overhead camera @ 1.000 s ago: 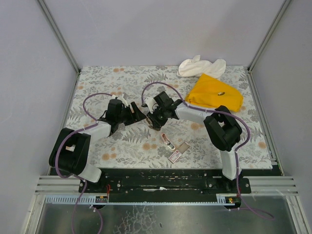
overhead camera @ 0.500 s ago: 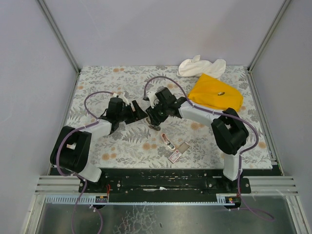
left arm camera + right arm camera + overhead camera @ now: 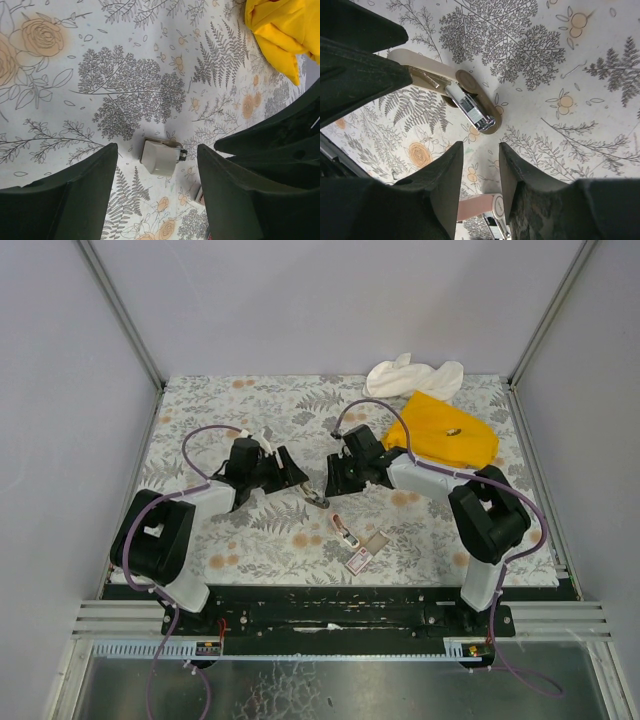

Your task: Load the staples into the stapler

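Observation:
A small beige stapler [image 3: 315,498] lies on the floral mat, its top swung open and its metal magazine [image 3: 476,114] bare. In the top view my left gripper [image 3: 293,478] is just left of it and my right gripper [image 3: 336,483] just right of it. Both are open and hold nothing. In the left wrist view the stapler [image 3: 159,156] lies just past my left gripper [image 3: 156,149]. In the right wrist view the stapler [image 3: 451,86] lies beyond my right gripper [image 3: 481,146]. The staples [image 3: 357,561], a pink box, lie near the front edge beside a tan inner piece [image 3: 376,542].
A pink stapler [image 3: 345,532] lies between the beige one and the box, and shows low in the right wrist view as a pink stapler [image 3: 487,210]. A yellow cloth [image 3: 440,430] and a white cloth [image 3: 410,375] sit at the back right. Grey walls close in the mat.
The two grippers were close together over the beige stapler; they have drawn apart, the right one moving right. The stapler now lies free on the mat between them.

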Robot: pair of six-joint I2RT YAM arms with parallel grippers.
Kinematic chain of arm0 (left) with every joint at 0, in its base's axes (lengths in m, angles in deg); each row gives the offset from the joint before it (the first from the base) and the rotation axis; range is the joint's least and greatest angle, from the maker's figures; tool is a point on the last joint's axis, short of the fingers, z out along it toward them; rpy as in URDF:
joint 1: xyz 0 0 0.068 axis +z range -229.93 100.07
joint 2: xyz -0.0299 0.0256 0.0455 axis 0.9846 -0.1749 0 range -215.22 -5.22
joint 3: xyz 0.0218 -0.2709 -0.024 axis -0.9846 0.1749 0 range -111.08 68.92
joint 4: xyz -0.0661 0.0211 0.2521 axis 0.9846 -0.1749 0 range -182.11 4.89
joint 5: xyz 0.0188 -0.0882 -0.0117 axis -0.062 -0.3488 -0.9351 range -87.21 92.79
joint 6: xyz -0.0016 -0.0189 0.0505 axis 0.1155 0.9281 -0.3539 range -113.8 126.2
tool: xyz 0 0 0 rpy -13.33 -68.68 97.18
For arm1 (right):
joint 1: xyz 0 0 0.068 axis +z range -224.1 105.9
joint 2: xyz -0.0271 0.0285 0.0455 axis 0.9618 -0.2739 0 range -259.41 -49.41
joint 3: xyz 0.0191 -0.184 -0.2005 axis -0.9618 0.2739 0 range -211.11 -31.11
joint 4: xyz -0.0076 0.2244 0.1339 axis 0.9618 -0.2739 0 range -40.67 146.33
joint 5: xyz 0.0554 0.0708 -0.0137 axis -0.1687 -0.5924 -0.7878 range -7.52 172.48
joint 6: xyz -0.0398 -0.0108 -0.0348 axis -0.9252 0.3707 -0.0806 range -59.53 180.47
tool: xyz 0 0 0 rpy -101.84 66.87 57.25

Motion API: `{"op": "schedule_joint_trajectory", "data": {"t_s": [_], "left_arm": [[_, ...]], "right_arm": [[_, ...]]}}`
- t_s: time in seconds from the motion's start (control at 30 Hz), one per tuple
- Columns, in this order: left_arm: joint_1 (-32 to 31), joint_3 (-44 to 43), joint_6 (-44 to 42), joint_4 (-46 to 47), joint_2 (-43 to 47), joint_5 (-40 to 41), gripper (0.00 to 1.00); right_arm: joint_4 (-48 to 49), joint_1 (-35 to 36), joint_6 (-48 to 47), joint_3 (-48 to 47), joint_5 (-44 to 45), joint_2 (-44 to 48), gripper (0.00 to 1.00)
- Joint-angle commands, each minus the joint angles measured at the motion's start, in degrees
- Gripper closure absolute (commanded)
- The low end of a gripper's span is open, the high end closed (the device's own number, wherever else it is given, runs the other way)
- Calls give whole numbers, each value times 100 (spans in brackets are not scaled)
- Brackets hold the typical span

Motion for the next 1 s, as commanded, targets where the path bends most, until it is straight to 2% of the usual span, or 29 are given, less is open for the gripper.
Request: {"op": "schedule_joint_trajectory", "data": {"t_s": [0.0, 0.3, 0.67, 0.83, 0.97], "left_arm": [[-133, -194, -182, 72, -14, -43, 38], [-476, -116, -129, -21, 119, 123, 41], [-1266, -94, -102, 9, 104, 349, 42], [-1546, -109, -123, -115, 179, 641, 43], [-1536, -135, -293, -235, 428, 909, 42]], "right_arm": [[283, 30, 496, 22, -245, -1, 59], [482, 30, 610, 35, -470, -388, 57], [495, 30, 588, -87, -408, -751, 63], [389, 30, 473, -86, -340, -715, 65], [84, 22, 154, -85, -134, -362, 61]]}}
